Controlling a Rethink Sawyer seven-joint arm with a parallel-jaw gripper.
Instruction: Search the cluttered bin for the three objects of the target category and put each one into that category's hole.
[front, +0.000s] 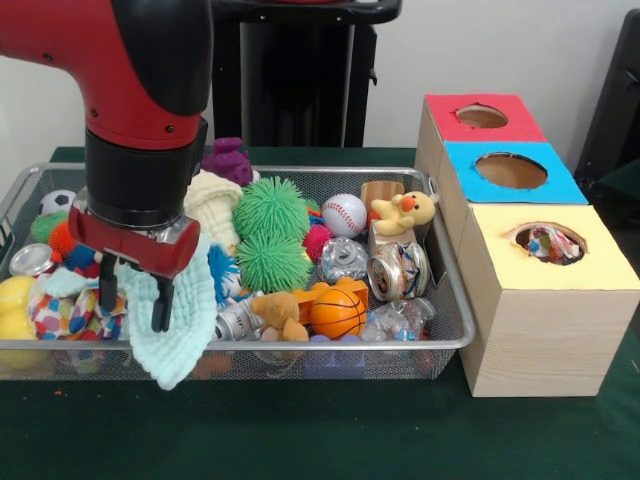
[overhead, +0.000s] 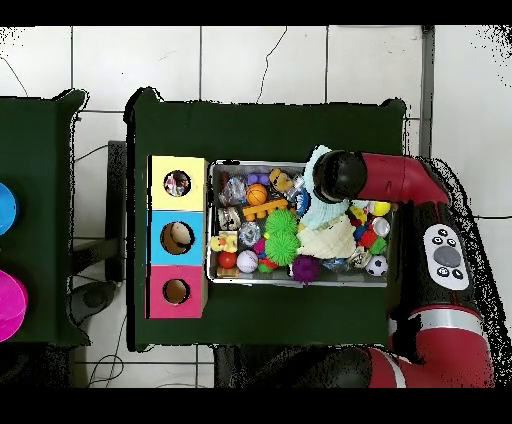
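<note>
Down at the lower left of the front view, the gripper (front: 135, 295) hangs over the wire bin (front: 455, 335) with a pale green cloth (front: 175, 335) between its two black fingers (front: 160, 305) — it is wide open, not clamped on the cloth, and the loose end droops over the bin's front rim. I think this cloth is the thing to be sorted, because the yellow box (front: 545, 310) at the right has something that looks like patterned fabric poking from its hole, though I can't be sure. The cloth looks light, soft and floppy, so it won't break, but it will sag and swing, and could catch on the rim or on the toys beside it. Grabbing a bunched-up fold near the middle seems best, so less of it dangles. The red arm (front: 140, 70) comes down from the upper left of the frame and points almost straight down, wrist right over the bin's left end. From above, the arm (overhead: 385, 180) reaches in from the right, its round end over the upper right part of the bin (overhead: 300, 281) — the yellow box (overhead: 177, 183) sits just left of the bin.
</note>
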